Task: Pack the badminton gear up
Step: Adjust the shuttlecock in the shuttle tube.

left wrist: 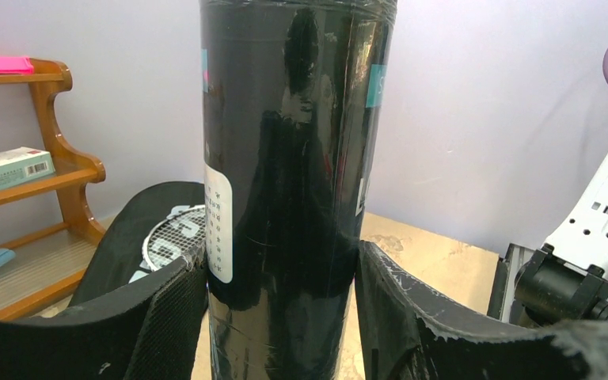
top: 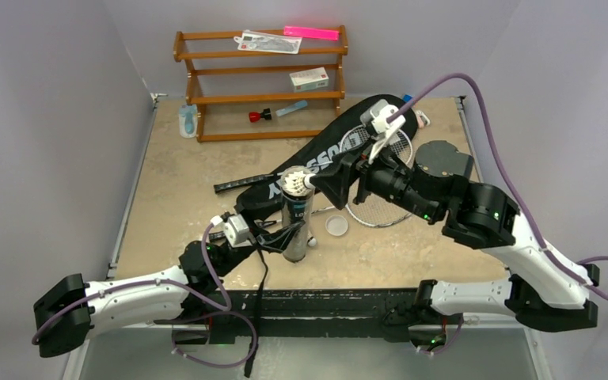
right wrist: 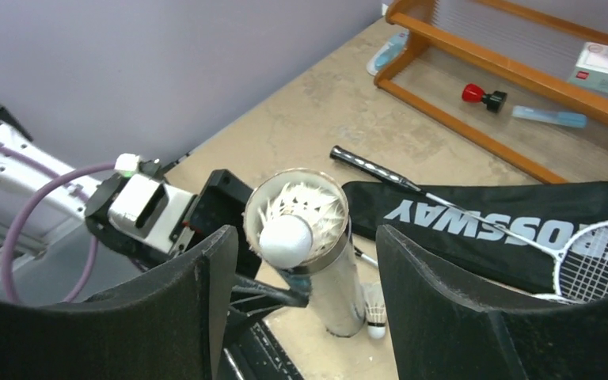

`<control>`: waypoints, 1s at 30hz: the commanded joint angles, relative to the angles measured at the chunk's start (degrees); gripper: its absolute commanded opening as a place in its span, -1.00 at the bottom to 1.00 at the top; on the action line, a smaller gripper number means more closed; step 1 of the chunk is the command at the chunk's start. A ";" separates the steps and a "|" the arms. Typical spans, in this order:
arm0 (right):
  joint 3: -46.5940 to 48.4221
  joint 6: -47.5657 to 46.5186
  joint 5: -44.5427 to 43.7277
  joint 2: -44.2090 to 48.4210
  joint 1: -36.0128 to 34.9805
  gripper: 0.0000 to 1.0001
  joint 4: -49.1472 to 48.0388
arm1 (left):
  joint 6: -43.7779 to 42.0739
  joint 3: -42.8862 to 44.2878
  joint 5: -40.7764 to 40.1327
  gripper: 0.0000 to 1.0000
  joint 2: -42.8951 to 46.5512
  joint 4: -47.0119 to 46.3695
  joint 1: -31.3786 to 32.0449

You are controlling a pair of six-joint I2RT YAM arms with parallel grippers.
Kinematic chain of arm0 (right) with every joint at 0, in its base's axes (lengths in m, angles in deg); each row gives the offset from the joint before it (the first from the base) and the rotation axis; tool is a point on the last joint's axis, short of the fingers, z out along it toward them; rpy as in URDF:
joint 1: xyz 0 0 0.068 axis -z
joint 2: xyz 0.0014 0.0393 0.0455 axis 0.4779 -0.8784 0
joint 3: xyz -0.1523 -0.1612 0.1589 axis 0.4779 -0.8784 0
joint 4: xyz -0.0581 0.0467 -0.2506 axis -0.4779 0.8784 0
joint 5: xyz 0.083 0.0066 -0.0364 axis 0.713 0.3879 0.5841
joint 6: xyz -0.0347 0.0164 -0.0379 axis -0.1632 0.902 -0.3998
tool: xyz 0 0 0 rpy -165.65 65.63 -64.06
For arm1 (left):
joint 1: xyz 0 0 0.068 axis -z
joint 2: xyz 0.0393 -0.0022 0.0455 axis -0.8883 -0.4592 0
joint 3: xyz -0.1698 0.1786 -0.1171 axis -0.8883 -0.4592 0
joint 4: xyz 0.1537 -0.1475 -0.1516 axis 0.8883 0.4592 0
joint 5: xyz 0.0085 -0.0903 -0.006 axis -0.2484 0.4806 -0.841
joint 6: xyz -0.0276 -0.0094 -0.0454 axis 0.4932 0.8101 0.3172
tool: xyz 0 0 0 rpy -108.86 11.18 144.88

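The tan table (top: 174, 198) fills the middle of the top view. The brown wooden rack (top: 261, 97) stands at its far edge, in the upper centre of the frame.

The long black bag (top: 334, 152) lettered CROSSWAY lies flat and runs diagonally from the upper right down toward the centre. A silver-framed racket (right wrist: 368, 166) lies across it. Its black handle pokes past the bag's upper-left edge onto the bare table, and its strung head sits at the right, partly under the right arm.

The dark cylindrical tube (top: 299, 210) stands upright at the centre, just in front of the bag's lower end, with its mouth open at the top. The left gripper (left wrist: 281, 273) is clamped around the tube's middle, one finger pressed against each side.

The right gripper (right wrist: 305, 261) hangs at the tube's mouth, reaching in from the right of the top view. Its fingers are spread wide, one on each side of the rim, and touch nothing that can be seen.

A white feather shuttlecock (right wrist: 286, 237) sits in the mouth of the tube with its rounded cork facing outward and its feathers inside. A second shuttlecock (right wrist: 374, 305) lies on the table against the foot of the tube. A small round clear lid (top: 336, 226) rests on the table just to the right of it.
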 commanded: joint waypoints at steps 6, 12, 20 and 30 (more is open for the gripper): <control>-2.07 0.86 8.58 3.02 0.12 -0.01 0.97 | 1.12 0.75 -0.03 -0.07 1.76 0.61 -0.19; -1.40 0.76 11.37 0.20 0.17 -0.19 1.09 | 1.12 0.77 -0.20 -0.06 2.21 1.28 -0.19; 0.82 0.29 9.33 -3.03 0.15 -0.45 -0.03 | 1.29 0.68 0.29 -0.06 2.74 1.75 -0.19; 3.47 -1.42 5.58 -6.08 0.11 -0.47 -1.36 | 1.05 1.27 1.27 -0.06 2.18 3.69 -0.19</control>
